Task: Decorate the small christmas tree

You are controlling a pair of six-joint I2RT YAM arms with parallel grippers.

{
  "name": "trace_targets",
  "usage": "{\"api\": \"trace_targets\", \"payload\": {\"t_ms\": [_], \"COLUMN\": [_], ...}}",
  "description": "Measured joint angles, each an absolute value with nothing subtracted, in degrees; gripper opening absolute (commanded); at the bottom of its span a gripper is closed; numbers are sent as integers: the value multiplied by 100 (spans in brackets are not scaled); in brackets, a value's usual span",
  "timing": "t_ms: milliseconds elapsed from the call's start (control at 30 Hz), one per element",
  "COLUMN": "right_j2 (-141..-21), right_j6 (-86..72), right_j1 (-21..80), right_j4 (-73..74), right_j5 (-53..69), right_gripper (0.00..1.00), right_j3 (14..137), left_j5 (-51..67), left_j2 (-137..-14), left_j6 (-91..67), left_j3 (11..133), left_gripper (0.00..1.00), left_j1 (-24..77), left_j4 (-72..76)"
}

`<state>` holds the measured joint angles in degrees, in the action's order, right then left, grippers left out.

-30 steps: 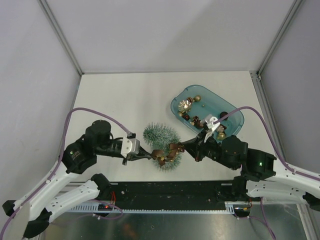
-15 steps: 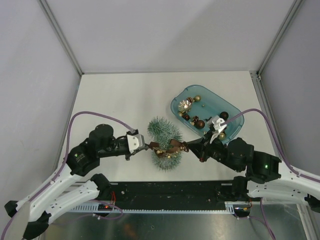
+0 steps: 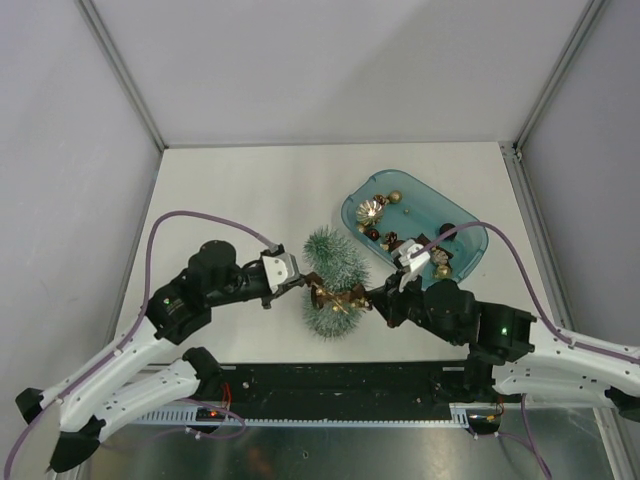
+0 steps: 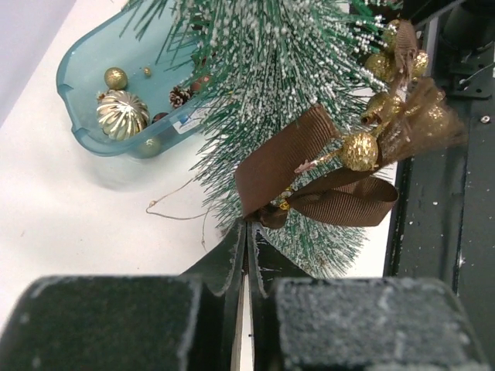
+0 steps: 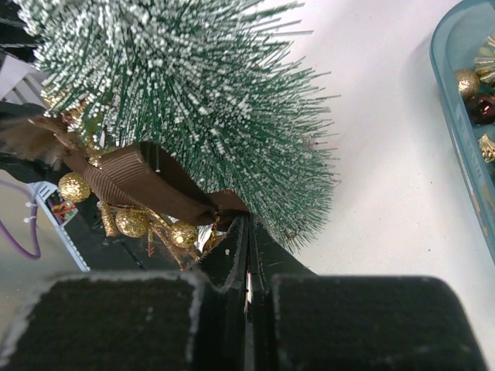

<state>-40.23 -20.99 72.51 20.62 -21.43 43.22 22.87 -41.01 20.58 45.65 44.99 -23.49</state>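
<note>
The small christmas tree [image 3: 333, 268], frosted green and bristly, stands between my two arms. A brown ribbon bow with gold berries [image 3: 338, 298] hangs against its near side. My left gripper [image 3: 308, 289] is shut on the bow's left end, and my right gripper [image 3: 372, 297] is shut on its right end. In the left wrist view the shut gripper [image 4: 249, 228] meets the bow's knot [image 4: 309, 162] in front of the tree [image 4: 271, 69]. In the right wrist view the shut gripper [image 5: 249, 220] pinches the ribbon [image 5: 147, 185] under the tree [image 5: 186, 85].
A teal plastic tray [image 3: 470, 232] with several gold and dark red ornaments sits at the back right, close behind my right arm. It also shows in the left wrist view [image 4: 77, 85] and the right wrist view [image 5: 464, 154]. A thin wire [image 4: 174, 209] sticks out from the bow above the white table.
The left gripper has carried its end of the bow away from the near edge. The tree has shifted a little right and away with it.
</note>
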Motion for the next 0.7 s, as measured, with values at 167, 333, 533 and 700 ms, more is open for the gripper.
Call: {"api": "trace_targets", "payload": {"t_ms": [167,333,533,700], "right_j2": [-4195,-4322,-4421,-4329], "right_j6": [-2106,-2171,-2309,-2469], "right_j1": [7251,7255,7334,7419], "right_j4": [1826,1527,1328,1396], "right_j5": [-2163,-2161,-2163,-2261], "right_gripper": [0,0,3,25], "right_j3": [4198,4093,3994,3975], "left_j5": [2473,2561,2526,2307], "left_j2": [-4134,-4134,-4080,-3876], "left_j6": [1949,1903,1887,1890], "left_j3": [4421,4241,4171,4104], "left_gripper": [32,49,54,63], "left_j1": [4499,4499,4499,4499], "left_j4": [-2228,-2152,-2106,-2102]}}
